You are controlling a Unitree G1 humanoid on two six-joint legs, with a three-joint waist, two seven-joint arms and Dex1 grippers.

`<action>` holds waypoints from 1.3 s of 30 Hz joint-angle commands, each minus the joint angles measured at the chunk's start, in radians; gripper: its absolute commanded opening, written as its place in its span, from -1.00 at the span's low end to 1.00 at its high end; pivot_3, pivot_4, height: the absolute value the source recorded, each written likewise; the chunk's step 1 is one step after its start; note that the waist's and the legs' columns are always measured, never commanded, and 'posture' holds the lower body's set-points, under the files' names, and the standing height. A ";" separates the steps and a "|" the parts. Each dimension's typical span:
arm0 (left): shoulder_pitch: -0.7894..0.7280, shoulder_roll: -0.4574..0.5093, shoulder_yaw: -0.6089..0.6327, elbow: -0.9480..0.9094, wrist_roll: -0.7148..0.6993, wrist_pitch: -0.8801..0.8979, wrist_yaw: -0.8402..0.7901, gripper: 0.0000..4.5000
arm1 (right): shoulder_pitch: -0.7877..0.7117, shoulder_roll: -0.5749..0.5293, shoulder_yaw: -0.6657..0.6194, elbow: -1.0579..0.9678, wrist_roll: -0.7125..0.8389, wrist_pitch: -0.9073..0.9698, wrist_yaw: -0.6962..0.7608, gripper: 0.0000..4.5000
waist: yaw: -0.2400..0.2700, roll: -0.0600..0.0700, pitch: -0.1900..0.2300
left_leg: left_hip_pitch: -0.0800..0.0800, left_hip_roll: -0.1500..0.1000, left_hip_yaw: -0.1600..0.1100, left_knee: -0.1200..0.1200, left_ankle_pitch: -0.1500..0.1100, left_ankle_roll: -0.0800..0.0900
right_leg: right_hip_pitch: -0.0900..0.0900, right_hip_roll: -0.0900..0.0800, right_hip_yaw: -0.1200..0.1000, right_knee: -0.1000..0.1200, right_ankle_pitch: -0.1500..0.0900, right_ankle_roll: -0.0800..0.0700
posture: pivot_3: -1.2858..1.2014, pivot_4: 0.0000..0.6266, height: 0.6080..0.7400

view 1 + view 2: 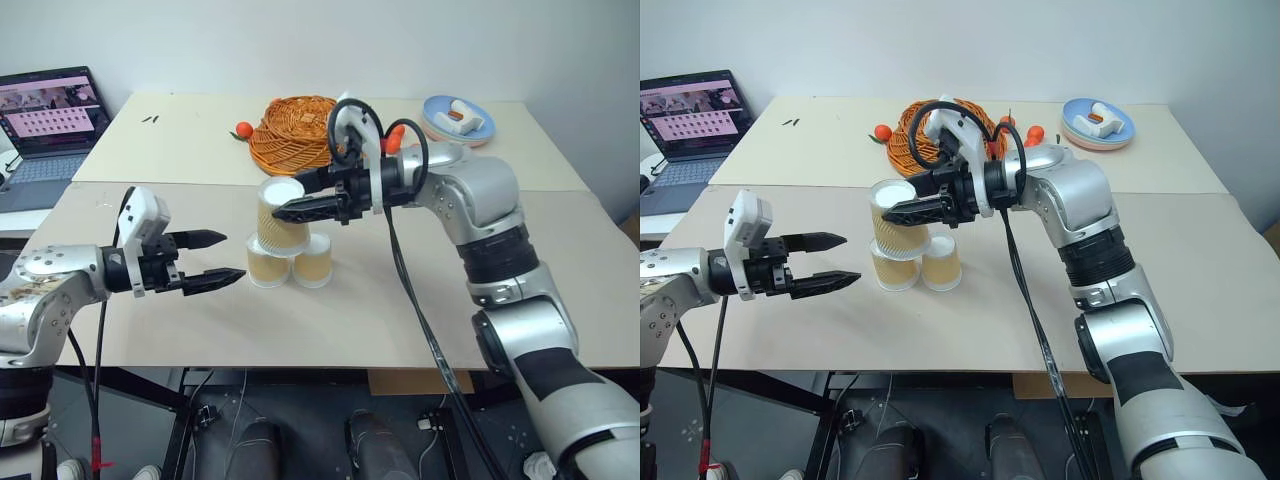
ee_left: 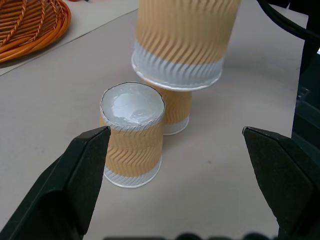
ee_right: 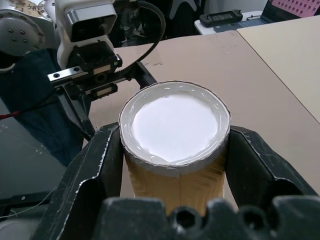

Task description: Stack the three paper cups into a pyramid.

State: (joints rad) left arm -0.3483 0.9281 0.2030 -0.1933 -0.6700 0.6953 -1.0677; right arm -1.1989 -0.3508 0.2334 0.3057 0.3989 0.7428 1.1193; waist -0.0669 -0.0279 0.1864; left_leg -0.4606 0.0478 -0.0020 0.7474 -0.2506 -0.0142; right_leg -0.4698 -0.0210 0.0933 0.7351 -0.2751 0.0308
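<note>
Between my right gripper's fingers sits the third cup, upside down and clamped, its lower body visible below them. Just beneath it stand two cups, side by side and inverted; whether it touches them I cannot tell. My left gripper hangs spread wide beside them, holding nothing.

From my screen the three paper cups are tan with a wavy ribbed pattern and white bases, the wicker basket is bright orange, the table plain beige, and both grippers' fingers black.
</note>
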 commanded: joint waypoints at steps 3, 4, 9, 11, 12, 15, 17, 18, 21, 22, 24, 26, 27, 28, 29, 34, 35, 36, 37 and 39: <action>0.003 0.004 0.042 -0.045 -0.019 -0.002 0.010 1.00 | -0.041 0.012 -0.003 0.066 -0.045 -0.085 0.031 0.18 | 0.000 0.000 0.000 | 0.000 0.000 0.000 0.000 0.000 0.000 | 0.000 0.000 0.000 0.000 0.000 0.000 | 0.03 -0.52 -0.04; 0.005 0.005 0.044 -0.047 -0.020 0.000 0.010 1.00 | -0.039 0.013 -0.002 0.075 -0.052 -0.094 0.035 0.18 | 0.000 0.000 0.000 | 0.000 0.000 0.000 0.000 0.000 0.000 | 0.000 0.000 0.000 0.000 0.000 0.000 | 0.03 -0.52 -0.04; 0.003 0.007 0.046 -0.051 -0.020 0.005 0.018 1.00 | -0.027 0.020 0.001 0.119 -0.087 -0.132 0.049 0.18 | -0.001 0.000 0.000 | 0.000 0.000 0.000 0.000 0.000 0.000 | 0.000 0.000 0.000 0.000 0.000 0.000 | 0.03 -0.52 -0.04; 0.003 0.007 0.045 -0.052 -0.020 0.006 0.020 1.00 | -0.025 0.022 0.001 0.135 -0.098 -0.144 0.052 0.18 | -0.001 0.000 0.000 | 0.000 0.000 0.000 0.000 0.000 0.000 | 0.000 0.000 0.000 0.000 0.000 0.000 | 0.03 -0.52 -0.04; 0.003 0.008 0.047 -0.052 -0.021 0.006 0.019 1.00 | -0.025 0.025 0.000 0.140 -0.100 -0.145 0.053 0.18 | -0.001 0.000 0.000 | 0.000 0.000 0.000 0.000 0.000 0.000 | 0.000 0.000 0.000 0.000 0.000 0.000 | 0.03 -0.52 -0.04; 0.003 0.009 0.048 -0.051 -0.020 0.006 0.021 1.00 | -0.027 0.031 -0.004 0.156 -0.110 -0.151 0.052 0.18 | -0.001 0.000 0.000 | 0.000 0.000 0.000 0.000 0.000 0.000 | 0.000 0.000 0.000 0.000 0.000 0.000 | 0.03 -0.52 -0.04; 0.003 0.009 0.047 -0.052 -0.019 0.007 0.023 1.00 | -0.026 0.033 -0.006 0.159 -0.114 -0.153 0.053 0.18 | -0.001 0.000 0.000 | 0.000 0.000 0.000 0.000 0.000 0.000 | 0.000 0.000 0.000 0.000 0.000 0.000 | 0.03 -0.52 -0.04; 0.002 0.009 0.047 -0.051 -0.019 0.006 0.023 1.00 | -0.025 0.034 -0.006 0.155 -0.113 -0.152 0.054 0.62 | -0.001 0.000 0.000 | 0.000 0.000 0.000 0.000 0.000 0.000 | 0.000 0.000 0.000 0.001 0.000 0.000 | 0.03 -0.52 -0.04; 0.000 0.010 0.045 -0.048 -0.017 0.004 0.022 1.00 | -0.027 0.037 -0.017 0.132 -0.099 -0.144 0.062 0.97 | -0.001 0.000 0.000 | 0.000 0.000 0.000 0.000 0.000 0.000 | 0.000 0.000 0.000 0.001 0.000 0.000 | 0.03 -0.52 -0.04; 0.000 0.010 0.044 -0.047 -0.017 0.004 0.023 1.00 | -0.028 0.038 -0.023 0.125 -0.093 -0.140 0.065 0.97 | -0.001 0.000 0.000 | 0.000 0.000 0.000 0.000 0.000 0.000 | 0.000 0.000 0.000 0.001 0.000 0.000 | 0.03 -0.52 -0.04; -0.001 0.010 0.044 -0.047 -0.017 0.005 0.024 1.00 | -0.040 0.035 -0.044 0.109 -0.072 -0.123 0.069 0.97 | -0.001 0.000 0.000 | 0.000 0.000 0.000 0.000 0.000 0.000 | 0.000 0.000 0.000 0.001 0.000 0.000 | 0.03 -0.52 -0.04; -0.002 0.010 0.043 -0.048 -0.017 0.005 0.026 1.00 | -0.060 0.028 -0.076 0.080 -0.040 -0.097 0.075 0.97 | -0.001 0.000 0.000 | 0.000 0.000 0.000 0.000 0.000 0.000 | -0.001 0.000 0.000 0.001 0.000 0.000 | 0.03 -0.52 -0.04; -0.002 0.010 0.043 -0.048 -0.017 0.006 0.026 1.00 | -0.074 0.025 -0.097 0.064 -0.018 -0.075 0.077 0.97 | -0.001 0.000 0.000 | 0.000 0.000 0.000 0.000 0.000 0.000 | -0.001 0.000 0.000 0.001 0.000 0.000 | 0.03 -0.52 -0.04; -0.002 0.010 0.042 -0.048 -0.017 0.006 0.026 1.00 | -0.089 0.020 -0.118 0.048 0.002 -0.055 0.076 0.97 | -0.001 0.000 0.000 | 0.000 0.000 0.000 0.000 0.000 0.000 | -0.001 0.000 0.000 0.001 0.000 0.000 | 0.03 -0.52 -0.04; -0.003 0.009 0.041 -0.049 -0.018 0.007 0.027 1.00 | -0.101 0.017 -0.135 0.038 0.018 -0.040 0.072 0.97 | -0.001 0.000 0.000 | 0.000 0.000 0.000 0.000 0.000 0.000 | -0.001 0.000 0.000 0.001 0.000 0.000 | 0.03 -0.52 -0.04; 0.005 -0.005 0.056 -0.054 -0.025 0.014 0.053 1.00 | -0.196 -0.003 -0.272 0.075 0.094 0.015 -0.019 0.97 | -0.001 0.000 0.000 | 0.000 0.000 0.000 0.000 0.000 0.000 | -0.001 0.000 0.000 0.001 0.000 0.000 | 0.03 -0.52 -0.04; 0.012 -0.018 0.072 -0.056 -0.033 0.022 0.079 1.00 | -0.223 -0.012 -0.336 0.102 0.120 0.025 -0.069 0.97 | -0.001 0.000 0.000 | 0.000 0.000 0.000 0.000 0.000 0.000 | -0.001 0.000 0.000 0.001 0.000 0.000 | 0.03 -0.52 -0.04; 0.024 -0.040 0.102 -0.055 -0.047 0.036 0.118 1.00 | -0.244 -0.029 -0.406 0.127 0.151 0.044 -0.125 0.97 | 0.000 0.000 0.000 | 0.000 0.000 0.000 0.000 0.000 0.000 | -0.001 0.000 0.000 0.001 0.000 0.000 | 0.03 -0.52 -0.04; 0.040 -0.069 0.141 -0.050 -0.049 0.043 0.173 1.00 | -0.248 -0.052 -0.466 0.137 0.164 0.051 -0.190 0.97 | 0.002 0.000 0.000 | 0.000 0.000 0.000 0.000 0.000 0.000 | -0.001 0.000 0.000 0.001 0.000 0.000 | 0.03 -0.52 -0.04; 0.086 -0.125 0.205 -0.035 -0.004 0.024 0.300 1.00 | -0.195 -0.106 -0.512 0.120 0.104 0.018 -0.333 0.97 | 0.011 -0.001 0.000 | 0.000 0.000 0.000 0.000 0.000 0.000 | -0.001 -0.001 0.000 0.000 0.000 0.000 | 0.03 -0.52 -0.04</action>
State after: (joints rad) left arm -0.2861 0.8170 0.3347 -0.2237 -0.7017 0.7297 -0.8655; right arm -1.4229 -0.4100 -0.2129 0.4422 0.5301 0.7846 0.8998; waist -0.0562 -0.0288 0.1866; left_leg -0.4613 0.0476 -0.0021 0.7474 -0.2505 -0.0144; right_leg -0.4703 -0.0225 0.0926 0.7352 -0.2750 0.0305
